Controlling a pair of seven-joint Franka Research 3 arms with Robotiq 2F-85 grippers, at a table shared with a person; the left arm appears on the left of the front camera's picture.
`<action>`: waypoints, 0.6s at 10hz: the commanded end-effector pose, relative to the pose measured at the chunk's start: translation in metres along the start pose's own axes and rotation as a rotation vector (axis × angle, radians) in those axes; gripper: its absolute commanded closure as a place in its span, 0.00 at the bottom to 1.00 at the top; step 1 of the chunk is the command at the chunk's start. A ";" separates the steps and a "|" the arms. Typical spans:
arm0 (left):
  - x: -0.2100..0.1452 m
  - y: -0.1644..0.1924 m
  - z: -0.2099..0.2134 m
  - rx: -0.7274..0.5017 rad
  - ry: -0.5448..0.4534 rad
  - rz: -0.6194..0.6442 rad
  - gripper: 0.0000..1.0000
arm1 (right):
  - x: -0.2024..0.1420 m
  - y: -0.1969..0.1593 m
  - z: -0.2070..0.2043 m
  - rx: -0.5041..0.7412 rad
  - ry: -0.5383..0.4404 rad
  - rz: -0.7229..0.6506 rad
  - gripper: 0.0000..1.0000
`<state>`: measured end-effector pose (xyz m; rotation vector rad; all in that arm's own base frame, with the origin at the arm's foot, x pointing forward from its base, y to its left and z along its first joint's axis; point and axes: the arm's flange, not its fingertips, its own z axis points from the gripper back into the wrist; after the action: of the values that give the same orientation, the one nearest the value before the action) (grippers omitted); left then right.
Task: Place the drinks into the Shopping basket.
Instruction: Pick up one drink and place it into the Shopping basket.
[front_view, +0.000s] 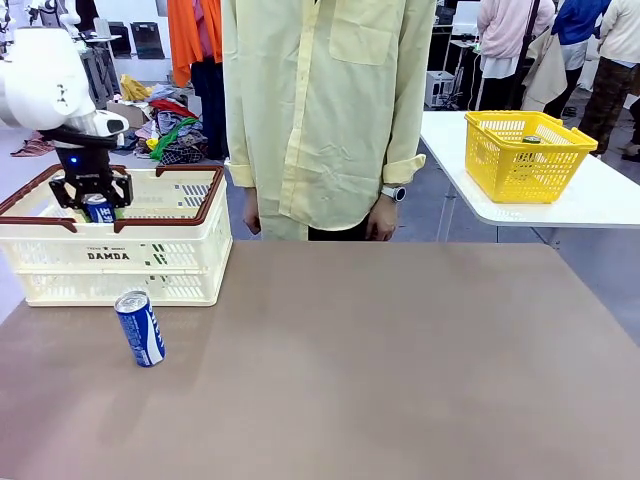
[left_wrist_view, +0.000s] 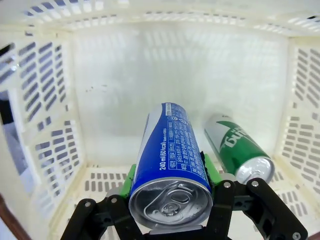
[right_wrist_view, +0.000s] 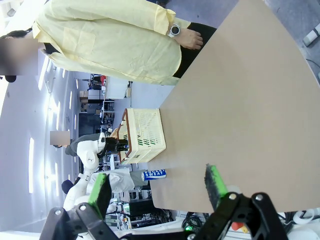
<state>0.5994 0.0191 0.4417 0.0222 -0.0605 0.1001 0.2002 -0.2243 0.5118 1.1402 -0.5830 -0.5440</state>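
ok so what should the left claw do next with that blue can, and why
Probably lower slightly and open: the left claw holds the blue can already inside the Shopping basket walls, over bare floor beside the lying green can. A second blue can stands outside on the table, waiting.

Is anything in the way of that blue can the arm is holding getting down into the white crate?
Nothing visible. The left gripper holds the blue can over bare floor of the Shopping basket; a green can lies inside, off to one side.
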 end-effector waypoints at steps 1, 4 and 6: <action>0.002 -0.002 -0.007 0.036 -0.031 0.022 1.00 | 0.001 0.002 0.000 0.019 0.000 0.015 0.00; 0.004 -0.005 -0.018 0.043 -0.030 0.016 1.00 | 0.001 0.002 0.000 0.019 0.000 0.015 0.00; 0.006 -0.006 -0.018 0.042 -0.021 0.019 0.13 | 0.001 0.002 0.000 0.019 0.000 0.015 0.00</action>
<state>0.6068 0.0157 0.4208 0.0426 -0.0704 0.1043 0.2002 -0.2243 0.5118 1.1402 -0.5829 -0.5441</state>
